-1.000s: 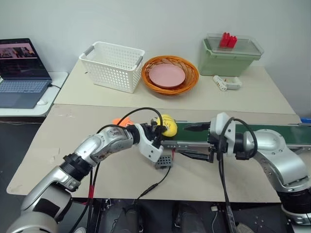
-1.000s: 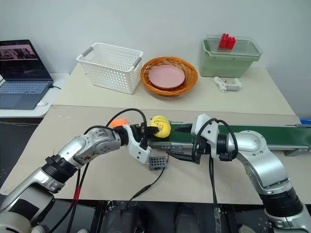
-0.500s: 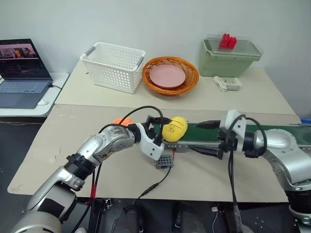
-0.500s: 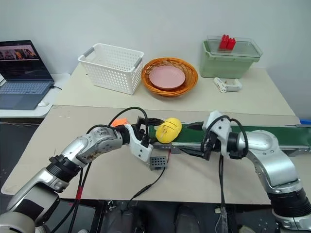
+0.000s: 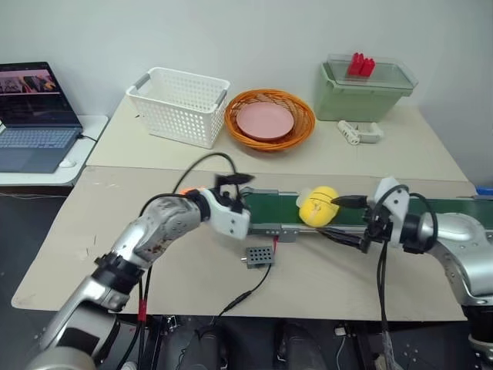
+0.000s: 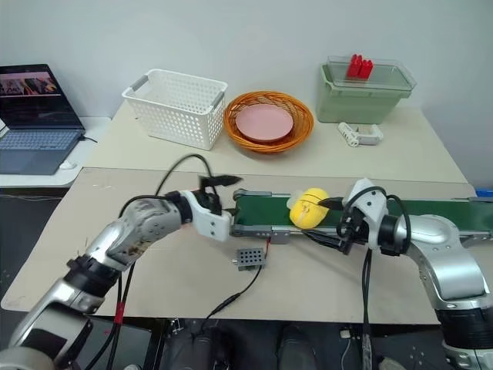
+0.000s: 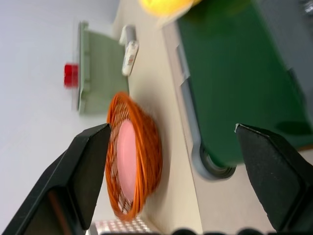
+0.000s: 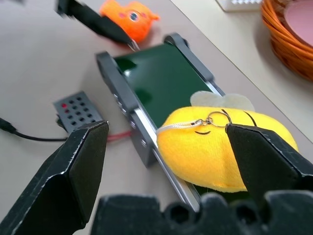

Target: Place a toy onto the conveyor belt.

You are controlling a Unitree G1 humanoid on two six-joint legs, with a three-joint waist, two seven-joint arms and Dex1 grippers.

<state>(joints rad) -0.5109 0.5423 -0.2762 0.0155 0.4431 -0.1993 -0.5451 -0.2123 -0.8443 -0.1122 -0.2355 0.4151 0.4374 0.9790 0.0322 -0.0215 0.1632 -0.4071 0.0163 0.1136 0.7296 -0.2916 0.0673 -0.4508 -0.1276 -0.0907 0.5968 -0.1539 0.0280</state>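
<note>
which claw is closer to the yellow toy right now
Right. The right claw is just beside the toy on the belt; the left claw hangs open near the belt's far end.

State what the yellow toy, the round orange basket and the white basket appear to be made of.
Rounded yellow plush toy: soft matte fabric, seemingly stuffed. Round orange basket: woven strands, probably wicker or plastic cord. White rectangular basket: likely rigid plastic, its walls a regular grid of holes.
</note>
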